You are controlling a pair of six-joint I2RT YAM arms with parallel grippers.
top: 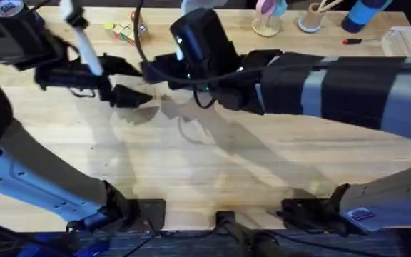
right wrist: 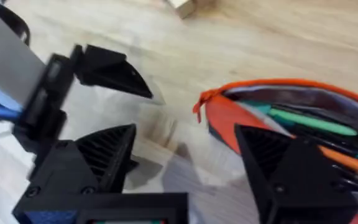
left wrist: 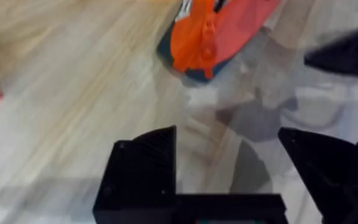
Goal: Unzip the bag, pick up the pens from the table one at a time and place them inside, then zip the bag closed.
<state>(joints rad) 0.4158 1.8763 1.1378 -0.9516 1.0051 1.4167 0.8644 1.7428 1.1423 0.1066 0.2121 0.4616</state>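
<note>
The orange bag lies on the table with its zipper open at the near end. An orange pen and a green one lie inside it. My right gripper is open at that end of the bag, one finger in front of the opening. My left gripper is open and holds nothing, a short way from the bag's tip. In the overhead view the right arm reaches across and hides the bag, and the left gripper faces it.
Along the far edge stand a coloured cube, two cups, a blue object, a red-handled screwdriver and a wooden block. Bare tabletop lies toward the arms' bases.
</note>
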